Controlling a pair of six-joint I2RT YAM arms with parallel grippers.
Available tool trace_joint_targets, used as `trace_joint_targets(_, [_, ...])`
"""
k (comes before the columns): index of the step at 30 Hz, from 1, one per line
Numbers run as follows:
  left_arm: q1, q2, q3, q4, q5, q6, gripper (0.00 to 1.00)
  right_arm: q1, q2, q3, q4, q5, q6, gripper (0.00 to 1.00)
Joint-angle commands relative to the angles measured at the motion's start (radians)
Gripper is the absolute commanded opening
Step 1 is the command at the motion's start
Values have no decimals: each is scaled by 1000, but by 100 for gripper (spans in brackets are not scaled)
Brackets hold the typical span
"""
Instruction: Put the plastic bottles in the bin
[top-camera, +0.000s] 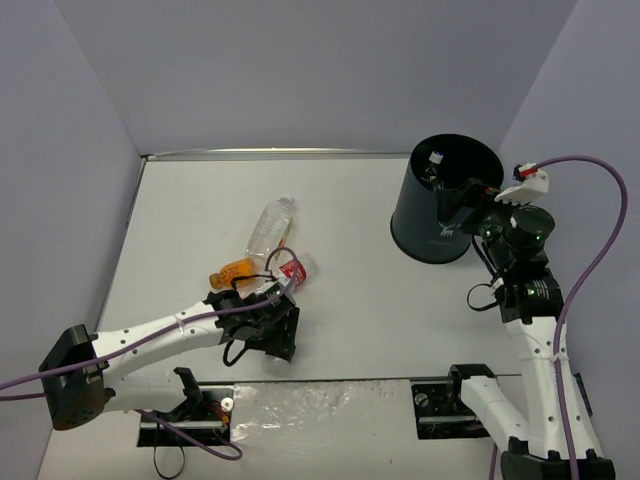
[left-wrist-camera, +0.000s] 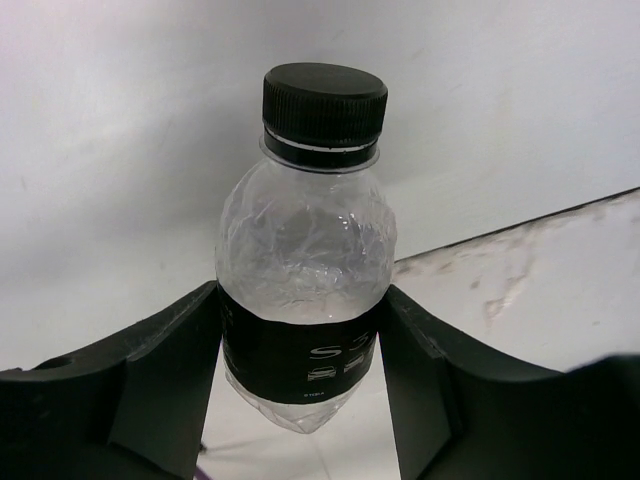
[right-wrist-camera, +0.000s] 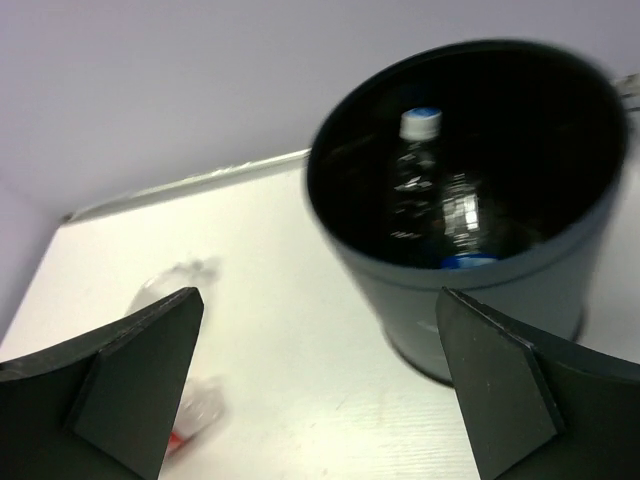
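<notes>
My left gripper (left-wrist-camera: 300, 365) is shut on a clear bottle with a dark label and black cap (left-wrist-camera: 305, 250), its fingers pressing on the label from both sides. In the top view this gripper (top-camera: 270, 335) sits near the table's front. Just beyond it lie an orange-filled bottle (top-camera: 235, 271), a red-label bottle (top-camera: 292, 268) and a larger clear bottle (top-camera: 270, 228). The dark bin (top-camera: 432, 235) stands at the right with bottles inside (right-wrist-camera: 418, 180). My right gripper (right-wrist-camera: 320, 390) is open and empty, and in the top view it (top-camera: 462, 205) is at the bin's right rim.
The bin wall (right-wrist-camera: 470, 310) fills the right of the right wrist view, with bare table to its left. Blurred bottles (right-wrist-camera: 175, 285) lie at the far left. Grey walls close the table at the back and sides.
</notes>
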Motion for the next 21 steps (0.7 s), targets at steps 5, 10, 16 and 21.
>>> trace_joint_targets(5, [-12, 36, 269, 319, -104, 306, 0, 67, 14, -1, 101, -330, 78, 100])
trace_joint_targets(10, [-14, 22, 282, 443, -29, 412, 0, 224, 46, -39, 236, -446, 114, 100])
trace_joint_targets(16, [-15, -48, 265, 537, 10, 465, 0, 461, 130, -116, 365, -384, 177, 100])
trace_joint_targets(21, [-15, -105, 262, 546, -28, 479, 0, 621, 227, -122, 372, -225, 182, 100])
